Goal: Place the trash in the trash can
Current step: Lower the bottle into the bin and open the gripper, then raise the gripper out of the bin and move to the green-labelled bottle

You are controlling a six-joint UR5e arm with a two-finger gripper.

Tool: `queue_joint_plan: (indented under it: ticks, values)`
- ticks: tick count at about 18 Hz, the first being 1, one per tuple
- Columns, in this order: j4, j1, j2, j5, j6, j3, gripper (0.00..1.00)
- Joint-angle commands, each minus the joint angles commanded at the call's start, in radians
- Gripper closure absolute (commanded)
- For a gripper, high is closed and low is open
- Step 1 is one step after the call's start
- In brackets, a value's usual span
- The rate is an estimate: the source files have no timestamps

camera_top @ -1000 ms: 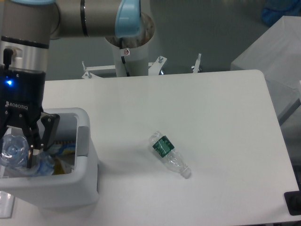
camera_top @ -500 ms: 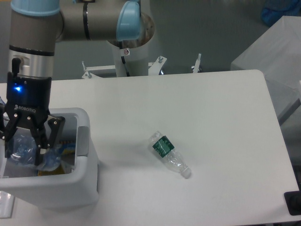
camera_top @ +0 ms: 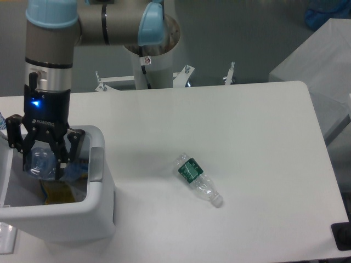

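The trash can (camera_top: 82, 219), a white boxy bin with a grey strip (camera_top: 97, 163) on its right rim, stands at the table's front left. My gripper (camera_top: 46, 160) hangs over its opening, shut on a crushed clear bottle (camera_top: 39, 162) that sits between the fingers, with a bit of blue label (camera_top: 73, 170) showing to its right. The second piece of trash, a short crushed bottle with a green label (camera_top: 193, 176), lies on the table to the right of the bin, well apart from the gripper.
Something yellow (camera_top: 55, 193) lies inside the bin. The arm's base (camera_top: 151, 60) stands behind the table's far edge. A pale box (camera_top: 321, 60) is off the right side, and a black object (camera_top: 341, 235) sits at the front right corner.
The gripper has moved right and down with the clear bottle still between its fingers, from the bin's left edge to over its opening. The green-label bottle has not moved.
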Motion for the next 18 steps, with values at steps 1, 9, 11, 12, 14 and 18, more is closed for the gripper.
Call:
queue_joint_plan:
  ticks: [1,9,11,12,14,18]
  values:
    - [0.000,0.002,0.003,-0.003,-0.011,0.008,0.05]
    - [-0.029,0.096,0.052,0.003,-0.112,0.026,0.00]
    - [-0.073,0.170,0.057,0.003,-0.165,0.025,0.00]
    - [-0.095,0.213,0.058,0.003,-0.187,0.017,0.00]
    - [-0.117,0.290,0.058,0.002,-0.196,-0.014,0.00]
    - [-0.237,0.438,0.057,0.002,-0.201,-0.096,0.00]
